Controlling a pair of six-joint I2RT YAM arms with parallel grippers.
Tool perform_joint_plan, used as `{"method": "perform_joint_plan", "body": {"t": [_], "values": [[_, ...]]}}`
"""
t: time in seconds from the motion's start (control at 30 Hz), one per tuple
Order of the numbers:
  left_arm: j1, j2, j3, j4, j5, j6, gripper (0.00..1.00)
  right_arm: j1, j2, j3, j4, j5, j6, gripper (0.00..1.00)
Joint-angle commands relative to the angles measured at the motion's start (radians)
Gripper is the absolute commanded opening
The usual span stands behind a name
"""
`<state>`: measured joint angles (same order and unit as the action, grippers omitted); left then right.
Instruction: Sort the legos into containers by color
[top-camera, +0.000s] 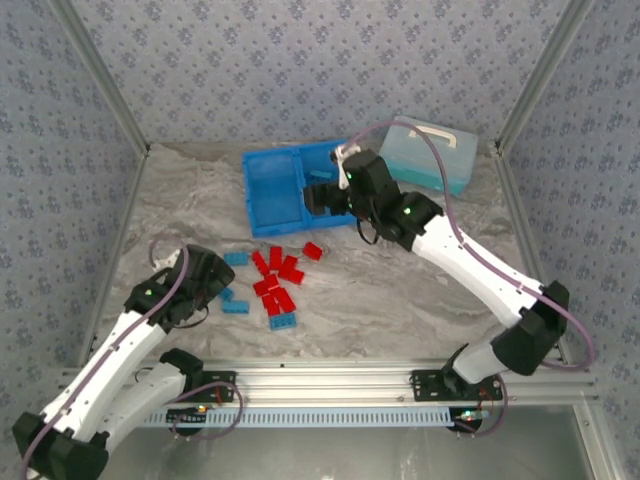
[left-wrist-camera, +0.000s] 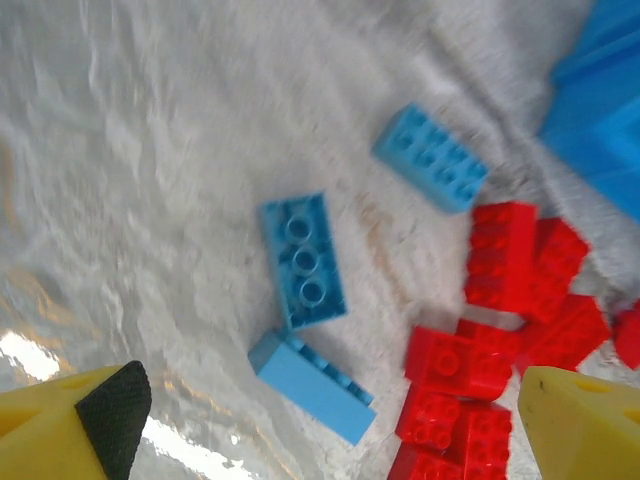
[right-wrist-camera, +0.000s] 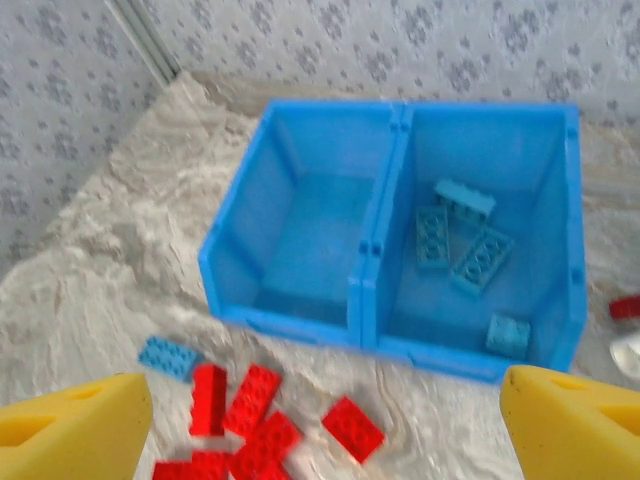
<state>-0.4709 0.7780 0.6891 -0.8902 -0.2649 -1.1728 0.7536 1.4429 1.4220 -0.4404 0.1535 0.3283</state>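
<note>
White arms (top-camera: 470, 268), black joints (top-camera: 530, 335), lilac cables (top-camera: 488, 252).

The left arm (top-camera: 110, 350) is seen folded low, its white links rising from the base at the lower left to a black wrist. The left pincer (top-camera: 218, 290) is pointed rightward and down. Its jaws are spread wide: in the left wrist view one yellow finger (left-wrist-camera: 50, 425), faced with a black pad, is seen at the lower left corner and the other at the lower right, with nothing held between them.

The right arm (top-camera: 480, 268) is stretched far forward and to the left, its elbow bent at the right. The right pincer (top-camera: 318, 195) is held aloft and tilted downward. Its yellow fingers (right-wrist-camera: 70, 430) are set far apart at the lower corners of the right wrist view, and nothing is gripped.
</note>
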Motion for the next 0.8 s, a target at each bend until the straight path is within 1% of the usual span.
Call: {"method": "perform_joint_plan", "body": {"t": [0.0,0.1,0.2,0.23,0.3,0.37,0.47,0.53,0.67,0.77], "values": [[0.003,0.021,-0.051,0.051,0.137,-0.216,0.97,0.009,-0.049,-0.100,-0.003,0.074,0.038,0.94],[0.002,0.051,-0.116,0.134,0.210,-0.307,0.96,0.032,-0.096,-0.177,-0.003,0.133,0.045,0.96],[0.002,0.095,-0.149,0.203,0.224,-0.329,0.95,0.035,-0.125,-0.221,0.005,0.152,0.051,0.96],[0.002,0.112,-0.149,0.206,0.227,-0.330,0.95,0.037,-0.131,-0.255,0.003,0.157,0.053,0.97],[0.002,0.157,-0.145,0.206,0.233,-0.335,0.95,0.037,-0.144,-0.266,-0.008,0.165,0.054,0.97],[0.002,0.188,-0.147,0.206,0.227,-0.340,0.90,0.038,-0.158,-0.271,-0.013,0.176,0.048,0.97],[0.002,0.223,-0.170,0.264,0.213,-0.351,0.77,0.037,-0.173,-0.278,-0.020,0.196,0.046,0.97],[0.001,0.251,-0.166,0.262,0.210,-0.349,0.70,0.042,-0.183,-0.281,-0.032,0.211,0.043,0.97],[0.000,0.285,-0.172,0.273,0.199,-0.327,0.61,0.048,-0.196,-0.286,-0.049,0.231,0.036,0.98],[0.001,0.313,-0.188,0.294,0.212,-0.319,0.54,0.054,-0.206,-0.288,-0.055,0.239,0.035,0.98]]}}
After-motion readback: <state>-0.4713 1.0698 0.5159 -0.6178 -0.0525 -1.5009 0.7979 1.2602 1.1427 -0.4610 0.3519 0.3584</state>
